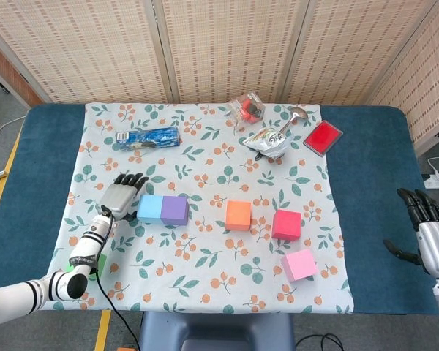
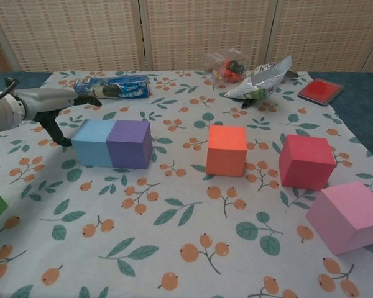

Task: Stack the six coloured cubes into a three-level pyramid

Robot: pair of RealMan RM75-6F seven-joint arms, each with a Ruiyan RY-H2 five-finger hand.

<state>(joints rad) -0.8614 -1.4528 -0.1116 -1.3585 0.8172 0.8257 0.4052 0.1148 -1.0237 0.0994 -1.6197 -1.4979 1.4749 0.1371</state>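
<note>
Cubes lay scattered over the floral cloth (image 1: 205, 248) on the blue worktop (image 1: 366, 183), none of them stacked. The light blue cube (image 1: 149, 209) and the purple cube (image 1: 175, 210) sat side by side, faces touching, left of centre; the orange cube (image 1: 238, 215) stood apart to their right, then the red cube (image 1: 286, 224), and the pink cube (image 1: 298, 265) sat nearer the front edge, turned slightly askew. The green cube (image 1: 97, 265) was at the front left corner of the cloth, partly hidden behind the left forearm. The left hand (image 1: 121, 196) lay just beside the light blue cube's outer face, its dark fingers (image 2: 81, 97) stretched out and apart, holding nothing; from the chest view the thumb hung down next to the cube, and I could not tell whether it touched. The right hand (image 1: 424, 223) was well off to the right over the bare worktop, fingers apart and empty. Along the far side of the cloth rested a blue snack packet (image 1: 148, 137), a clear bag of small bits (image 1: 247, 107), a crumpled silver wrapper (image 1: 267, 140), a spoon (image 1: 294, 117) and a flat red box (image 1: 323, 137)
</note>
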